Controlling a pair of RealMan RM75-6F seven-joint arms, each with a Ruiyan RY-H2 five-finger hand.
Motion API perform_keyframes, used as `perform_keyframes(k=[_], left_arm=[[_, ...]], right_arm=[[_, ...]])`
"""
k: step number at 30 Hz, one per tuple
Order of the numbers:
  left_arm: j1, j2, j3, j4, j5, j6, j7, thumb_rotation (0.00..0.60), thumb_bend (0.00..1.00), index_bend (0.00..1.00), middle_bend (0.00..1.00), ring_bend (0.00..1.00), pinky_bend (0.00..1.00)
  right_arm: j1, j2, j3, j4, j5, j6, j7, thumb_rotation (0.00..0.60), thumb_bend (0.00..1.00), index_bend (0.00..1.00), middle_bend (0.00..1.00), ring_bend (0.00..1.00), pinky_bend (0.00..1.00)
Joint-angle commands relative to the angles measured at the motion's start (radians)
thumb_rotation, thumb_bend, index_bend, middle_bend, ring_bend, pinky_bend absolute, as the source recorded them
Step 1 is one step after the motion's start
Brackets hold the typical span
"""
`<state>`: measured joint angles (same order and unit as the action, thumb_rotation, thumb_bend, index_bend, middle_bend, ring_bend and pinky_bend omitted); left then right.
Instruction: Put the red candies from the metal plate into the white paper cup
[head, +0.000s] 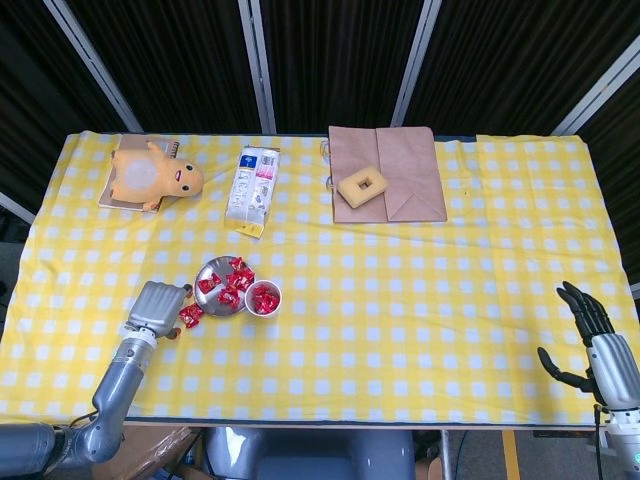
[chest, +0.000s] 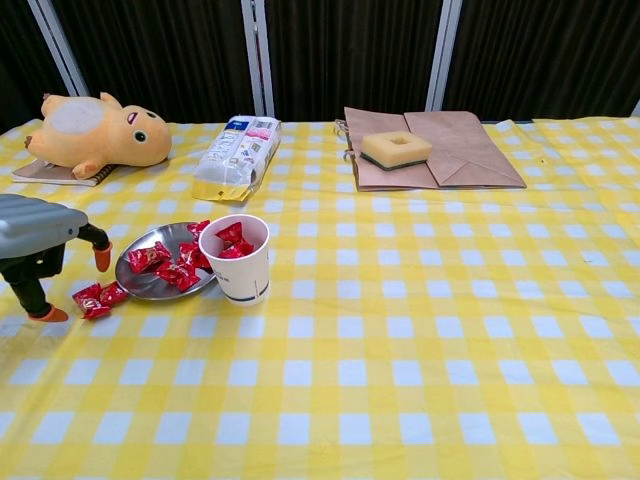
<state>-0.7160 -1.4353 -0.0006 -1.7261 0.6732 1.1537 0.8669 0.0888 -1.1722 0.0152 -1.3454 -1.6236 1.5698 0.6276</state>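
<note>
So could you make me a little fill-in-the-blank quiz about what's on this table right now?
1. The paper cup stands just ____ of the metal plate, as the chest view shows it.
2. A few red candies lie off the plate on the ____.
3. The yellow sponge rests on a brown paper ____.
4. The left hand holds ____.

Missing words: right; tablecloth; bag; nothing

The chest view's left edge cuts off the left hand (chest: 35, 240), so only part of its back and two orange-tipped fingers (chest: 100, 255) show. The right hand (head: 590, 340) appears only in the head view, low by the right edge, with its wrist cut off. How many candies (chest: 233, 238) the cup (chest: 240, 265) hides cannot be told.
</note>
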Motion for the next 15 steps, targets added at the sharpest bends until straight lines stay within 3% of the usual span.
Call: perform_keyframes(k=[1, 15], left_arm=[[-0.001, -0.016, -0.005, 0.008, -0.013, 0.013, 0.008, 0.600, 0.23, 0.33, 1.00, 1.00, 0.99], [0.009, -0.062, -0.010, 0.036, 0.011, 0.033, -0.005, 0.600, 0.26, 0.36, 1.00, 1.00, 0.99]], right_arm=[[0.000, 0.000, 0.000, 0.000, 0.000, 0.000, 0.001, 0.600, 0.42, 0.00, 0.00, 0.00, 0.00], [0.000, 0.000, -0.001, -0.001, -0.001, 0.000, -0.002, 0.600, 0.42, 0.00, 0.00, 0.00, 0.00]])
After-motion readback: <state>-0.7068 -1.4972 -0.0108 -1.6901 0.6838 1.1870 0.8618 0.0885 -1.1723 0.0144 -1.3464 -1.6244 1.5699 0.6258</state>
